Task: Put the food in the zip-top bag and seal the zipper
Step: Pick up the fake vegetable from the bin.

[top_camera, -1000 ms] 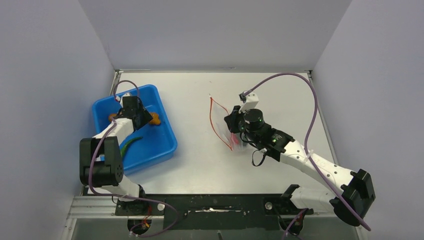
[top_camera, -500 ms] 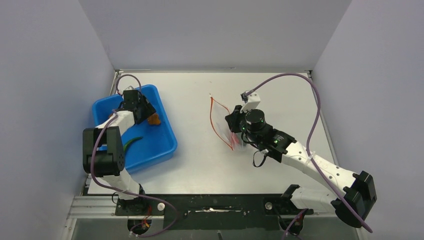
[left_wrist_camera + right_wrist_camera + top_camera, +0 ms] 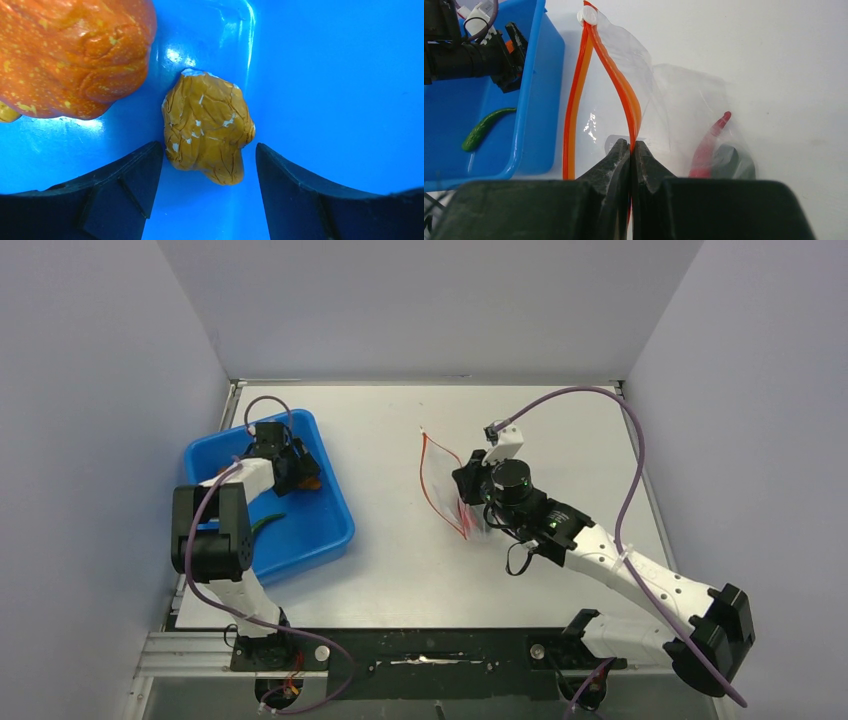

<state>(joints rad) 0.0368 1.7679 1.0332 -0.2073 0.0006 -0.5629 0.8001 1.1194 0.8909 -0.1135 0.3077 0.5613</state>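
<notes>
My left gripper (image 3: 290, 468) is open inside the blue tray (image 3: 330, 530). In the left wrist view its fingers straddle a yellow-brown lump (image 3: 207, 127) without touching it, and the orange round fruit (image 3: 70, 55) lies beside the lump at upper left. My right gripper (image 3: 630, 145) is shut on one strip of the red-orange zipper (image 3: 619, 75), holding the clear zip-top bag (image 3: 684, 95) open toward the tray. A red chili (image 3: 709, 142) and a dark oval piece (image 3: 734, 162) lie inside the bag. The bag (image 3: 452, 485) rests mid-table.
A slim green curved piece (image 3: 486, 127) lies on the tray floor near its front. The tray's right wall (image 3: 531, 100) stands close to the bag's mouth. A white slider tab (image 3: 587, 16) sits at the zipper's far end. Grey walls enclose the table.
My left gripper has come down slightly at the back right of the tray, over the orange and yellow-brown foods. The right gripper and the bag have barely shifted.
</notes>
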